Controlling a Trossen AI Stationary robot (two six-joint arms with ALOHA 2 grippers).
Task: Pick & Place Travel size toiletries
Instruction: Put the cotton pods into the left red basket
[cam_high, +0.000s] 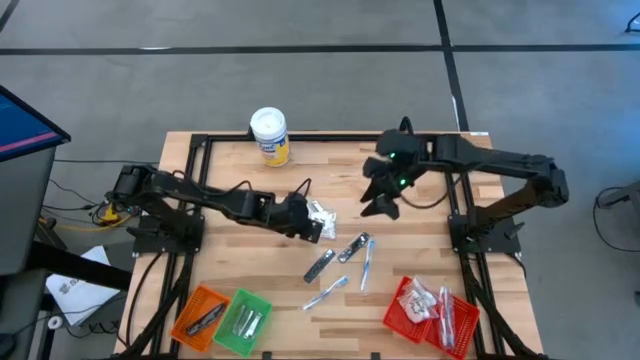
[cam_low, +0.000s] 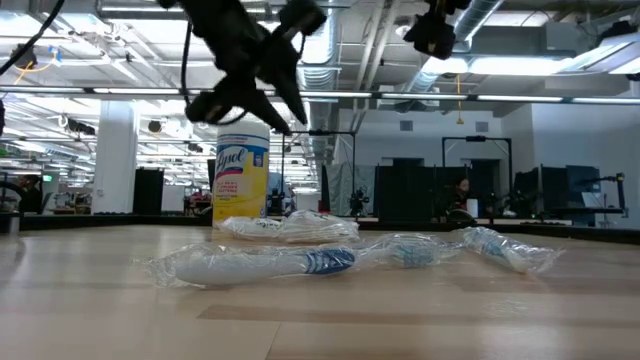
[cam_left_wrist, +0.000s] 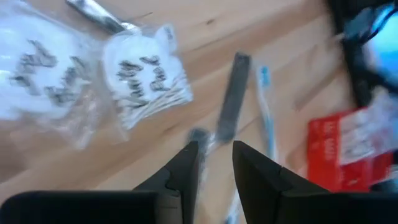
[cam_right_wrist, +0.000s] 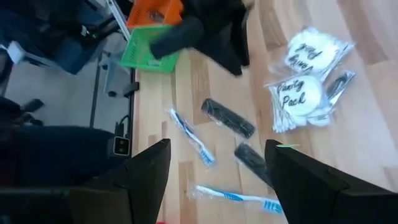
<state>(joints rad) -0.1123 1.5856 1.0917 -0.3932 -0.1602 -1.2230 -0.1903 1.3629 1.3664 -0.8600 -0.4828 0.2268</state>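
Observation:
Several travel size toiletries lie on the wooden table (cam_high: 250, 200). There are white sachets with black writing (cam_high: 322, 215) (cam_left_wrist: 146, 81), two dark narrow sticks (cam_high: 318, 266) (cam_high: 352, 248), and clear-wrapped toothbrushes (cam_high: 367, 262) (cam_high: 325, 292) (cam_low: 260, 265). My left gripper (cam_high: 310, 226) (cam_left_wrist: 216, 152) hangs well above the table beside the sachets, on their left. Its fingers stand a little apart with nothing between them. My right gripper (cam_high: 382, 202) (cam_right_wrist: 217, 162) hovers higher, toward the far right of the pile, wide open and empty.
A white-lidded yellow canister (cam_high: 270, 135) stands at the far edge. Orange (cam_high: 200, 312) and green (cam_high: 242, 320) baskets sit at the near left. A red basket (cam_high: 430, 312) with several wrapped items sits at the near right. Black frame rails (cam_high: 190, 190) border both sides of the table.

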